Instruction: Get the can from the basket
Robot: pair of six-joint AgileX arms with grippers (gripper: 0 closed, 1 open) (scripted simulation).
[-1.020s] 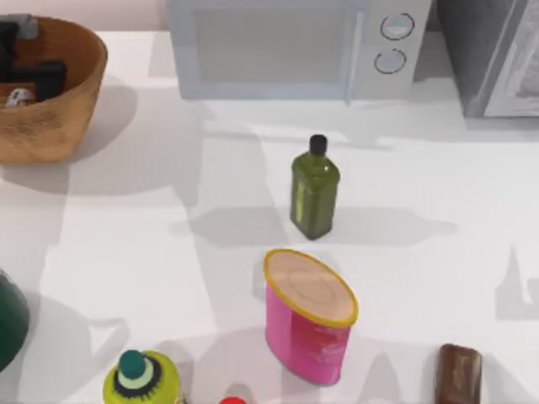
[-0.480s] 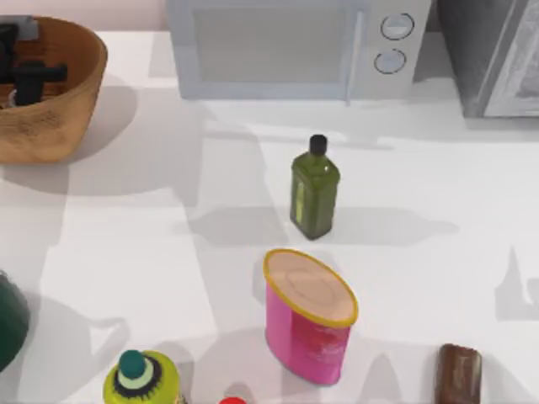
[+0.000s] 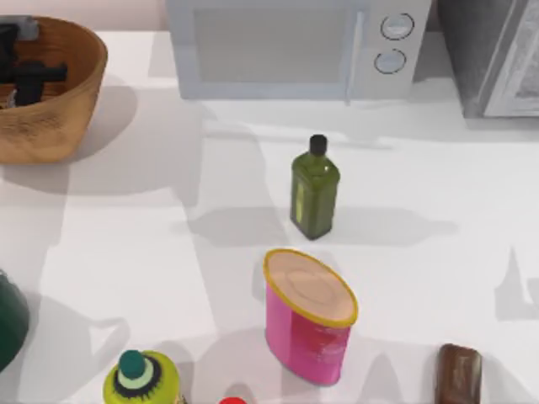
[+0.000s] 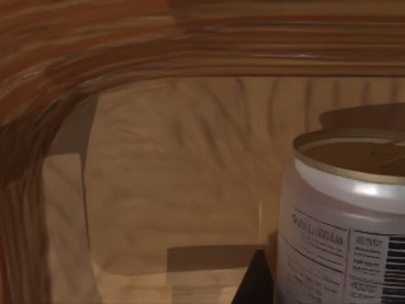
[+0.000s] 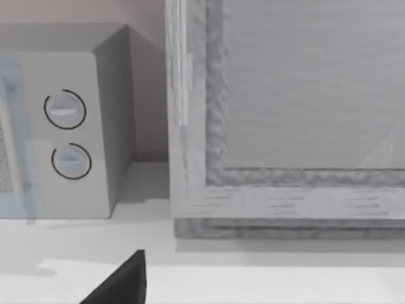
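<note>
- Over the counter [image 3: 126, 219], top view: the basket [image 3: 63, 118] sits at the far left corner, left gripper [image 3: 29, 80] down inside it. Can't tell from here whether its jaws are apart or together. A sliver of the can [image 3: 12, 98] shows just beside the gripper.
- Same view: microwave [image 3: 286, 46] at the back, green bottle [image 3: 314, 189] mid-counter, pink canister [image 3: 310, 316] in front of it, brown block [image 3: 459, 374] at the near right, yellow-green bottle [image 3: 143, 379] at the near left.
- Left wrist view: the can [image 4: 345, 221] stands upright on the basket [image 4: 158, 158] floor, close to the ribbed wall, label facing the camera. One dark fingertip [image 4: 256, 282] sits just beside the can; whether it touches is unclear.
- Right wrist view: a dark fingertip [image 5: 120, 282] hangs over the counter [image 5: 253, 278], facing the microwave [image 5: 69, 133] dials and a grey cabinet [image 5: 285, 114]. Right jaw state can't be read.
</note>
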